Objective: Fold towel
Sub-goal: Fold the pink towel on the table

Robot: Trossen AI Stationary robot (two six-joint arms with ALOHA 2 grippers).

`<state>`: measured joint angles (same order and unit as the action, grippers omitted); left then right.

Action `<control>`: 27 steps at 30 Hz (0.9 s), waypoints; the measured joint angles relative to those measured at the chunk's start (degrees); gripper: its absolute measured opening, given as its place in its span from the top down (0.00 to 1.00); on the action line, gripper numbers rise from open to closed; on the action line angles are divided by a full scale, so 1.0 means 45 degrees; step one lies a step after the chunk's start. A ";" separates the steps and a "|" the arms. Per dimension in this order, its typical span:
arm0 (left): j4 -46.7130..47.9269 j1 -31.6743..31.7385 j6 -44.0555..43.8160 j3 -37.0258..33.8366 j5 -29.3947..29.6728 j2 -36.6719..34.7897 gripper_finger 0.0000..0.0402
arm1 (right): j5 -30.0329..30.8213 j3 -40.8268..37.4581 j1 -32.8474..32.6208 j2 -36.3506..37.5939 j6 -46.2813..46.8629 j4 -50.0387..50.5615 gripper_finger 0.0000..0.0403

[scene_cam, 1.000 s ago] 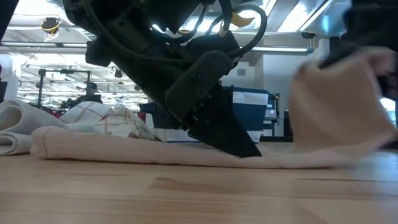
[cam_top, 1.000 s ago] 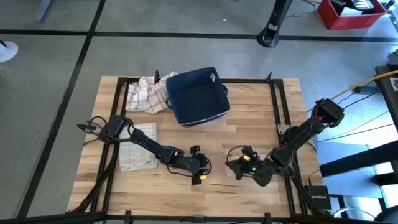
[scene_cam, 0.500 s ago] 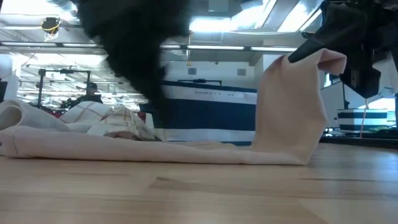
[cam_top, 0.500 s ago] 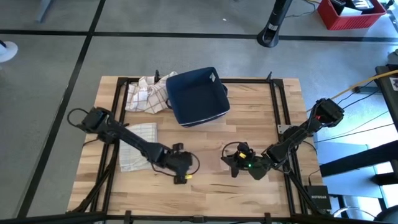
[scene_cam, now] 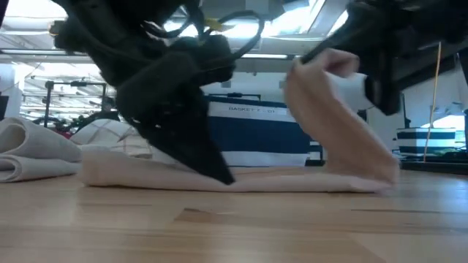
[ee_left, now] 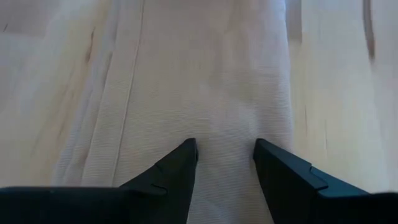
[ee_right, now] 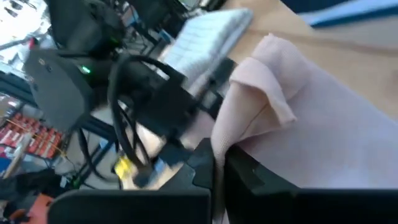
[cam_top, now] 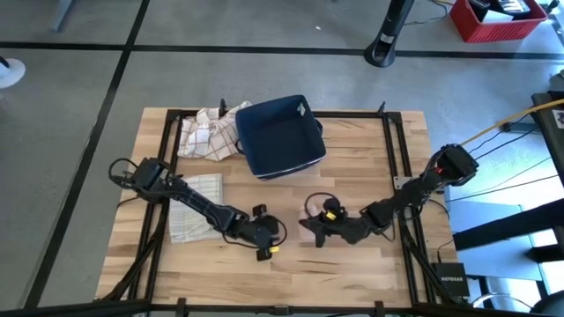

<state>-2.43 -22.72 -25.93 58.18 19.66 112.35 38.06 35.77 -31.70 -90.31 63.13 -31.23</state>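
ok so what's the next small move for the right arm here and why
Probably carry the lifted end further across toward the left gripper and lower it. The right gripper is shut on the pink towel, whose raised end arches over the part lying flat on the table, so the fold looks only half made. The left gripper's open fingers rest on the flat part.

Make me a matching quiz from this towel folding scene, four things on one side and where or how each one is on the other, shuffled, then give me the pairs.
Things
1. left gripper
2. right gripper
3. dark blue basket
4. checked cloth

States
A. crumpled at the table's far left corner
B. shut on the pink towel's lifted end
C. open, fingers down on the flat part of the pink towel
D. at the far middle of the table, right of the checked cloth

Pairs: 1-C, 2-B, 3-D, 4-A
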 joint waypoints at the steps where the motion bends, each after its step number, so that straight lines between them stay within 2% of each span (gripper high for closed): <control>1: -0.0309 0.0083 0.0079 -0.0004 -0.0036 0.0035 0.60 | -0.0043 0.0181 0.0144 -0.0181 -0.0186 -0.0146 0.96; 5: -0.0881 0.0345 0.0524 -0.0041 -0.0174 -0.0031 0.60 | -0.0378 0.1059 0.0637 -0.0916 -0.0864 -0.0121 0.96; 9: 0.0110 0.0430 0.0887 0.0400 -0.0171 -0.0737 0.60 | -0.0457 0.1770 0.1040 -0.1532 -0.1389 -0.0095 0.96; 13: 0.2885 0.0113 0.0493 0.0813 -0.0243 -0.2202 0.60 | -0.0614 0.1925 0.1270 -0.1781 -0.1422 -0.0086 0.95; 16: 0.5277 -0.0444 -0.0663 0.0749 -0.0253 -0.3290 0.60 | -0.0619 0.1927 0.1327 -0.1844 -0.1324 -0.0096 0.95; 19: 0.6906 -0.1109 -0.1886 0.0149 0.0033 -0.3692 0.60 | -0.0600 0.2025 0.1325 -0.2023 -0.1308 -0.0374 0.95; 21: 0.6831 -0.1499 -0.2533 -0.0601 0.0301 -0.3587 0.60 | -0.0611 0.2320 0.1327 -0.2333 -0.1305 -0.0465 0.95; 27: 0.3769 -0.1601 -0.3544 -0.2247 0.0979 -0.2984 0.60 | -0.0948 0.3975 0.1555 -0.3999 -0.1388 -0.0460 0.95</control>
<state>14.53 -29.93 -41.87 48.07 24.07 98.92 33.80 53.66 -24.70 -108.30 56.88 -33.30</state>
